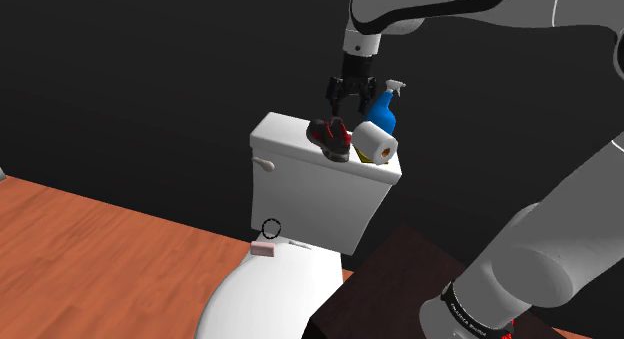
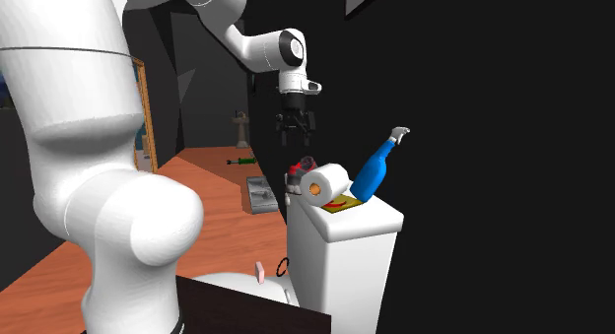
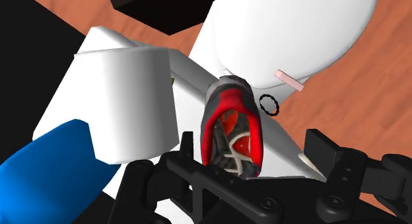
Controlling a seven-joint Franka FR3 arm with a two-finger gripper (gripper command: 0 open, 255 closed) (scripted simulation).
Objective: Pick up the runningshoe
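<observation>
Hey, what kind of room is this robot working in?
Most likely a bathroom. There's a white toilet, and on its tank sit a toilet roll and a blue spray bottle, next to the shoe.

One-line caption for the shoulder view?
Open gripper hovers above the shoe on the toilet tank, beside a paper roll and blue spray bottle.
</observation>
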